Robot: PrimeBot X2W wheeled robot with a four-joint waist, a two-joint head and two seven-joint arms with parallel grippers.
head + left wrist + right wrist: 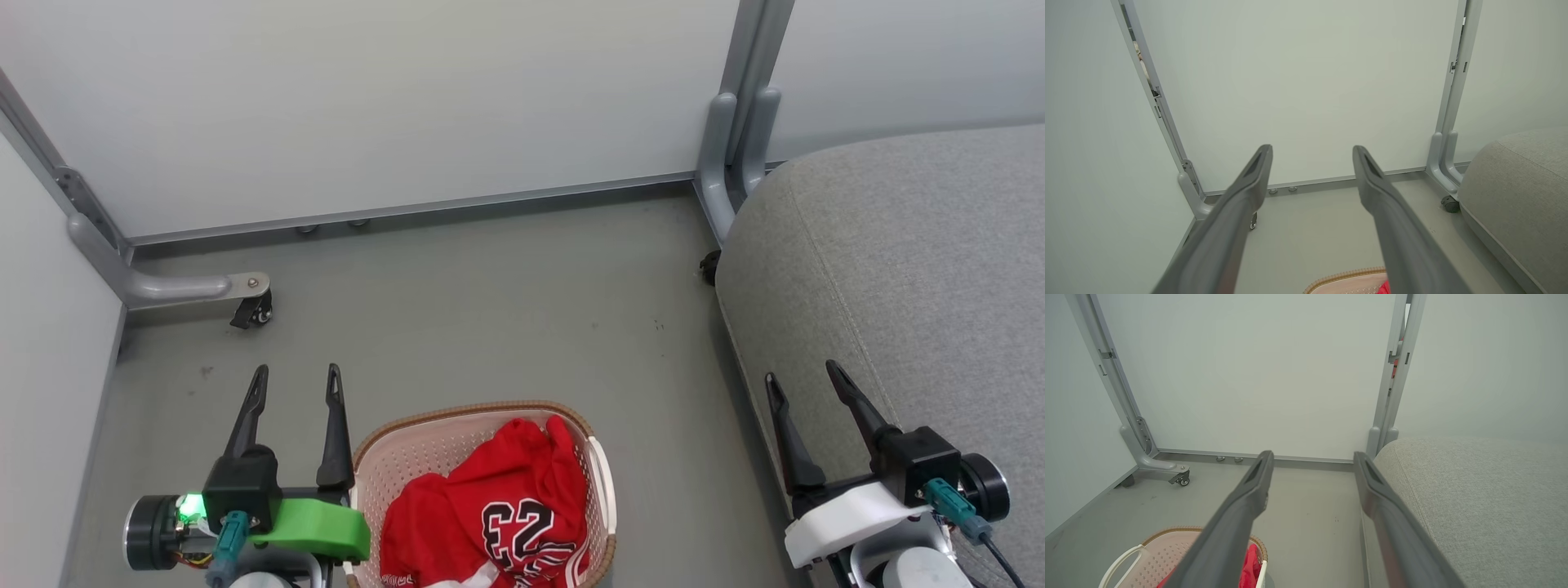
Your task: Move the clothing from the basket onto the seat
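Red clothing (pixel 498 506) with a black-and-white "23" lies bunched in the cream basket (pixel 400 457) on the floor, bottom centre of the head view. My left gripper (pixel 295 382) stands open just left of the basket, above the floor, holding nothing. Over the left edge of the grey seat (pixel 922 269) on the right, my right gripper (pixel 802 376) is open and empty too. The left wrist view catches the basket rim (pixel 1343 279) and the seat (pixel 1519 196). The right wrist view shows the basket (pixel 1151 555), a bit of red clothing (pixel 1249 563) and the seat (pixel 1478 506).
Pale partition panels on grey metal frames close off the back and left. Their caster feet (pixel 249 309) stand on the grey floor (pixel 506 310) at the left, and another caster (pixel 709 267) sits by the seat's corner. Open floor lies beyond the basket.
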